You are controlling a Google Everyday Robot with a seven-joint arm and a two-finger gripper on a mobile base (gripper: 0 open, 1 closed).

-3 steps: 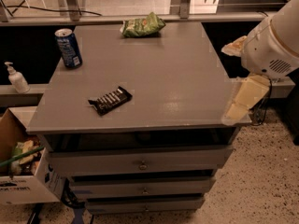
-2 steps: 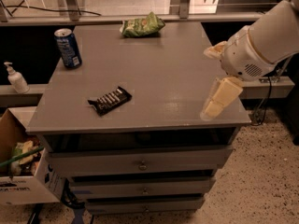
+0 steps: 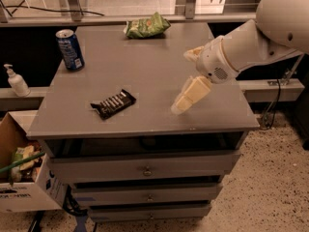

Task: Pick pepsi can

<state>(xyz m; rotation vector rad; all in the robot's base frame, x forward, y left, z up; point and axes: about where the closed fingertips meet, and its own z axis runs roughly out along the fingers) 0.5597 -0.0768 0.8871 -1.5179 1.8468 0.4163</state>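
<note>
Since the frame a second before, the arm had swung in from the right edge of the grey cabinet top (image 3: pixel 145 66) toward its middle. This carried the gripper (image 3: pixel 182 81) leftward over the surface, while the can, the bag and the bar had kept their places.

The gripper hung over the right half of the top, near the front, with its two cream fingers (image 3: pixel 189 94) spread apart and nothing between them. One finger angled down toward the surface and the other sat higher by the wrist. That spread probably suited an approach, since the jaws were ready to pass around something round and had not yet committed to anything.

The pepsi can (image 3: pixel 70 49) stood upright at the back left corner of the top, close to the left edge and well apart from the gripper. Because it was upright, its curved side was open to a sideways grasp, and there was bare surface on the side facing the arm.

The black candy bar (image 3: pixel 113 103) lay flat near the front, left of the gripper and forward of the can. The green snack bag (image 3: pixel 147 26) rested at the back centre. Neither seemed to block a diagonal reach toward the can, though a low sweep might have brushed the bar.

The reach looked to be in its early part, with most of the table's width left to cross.
</note>
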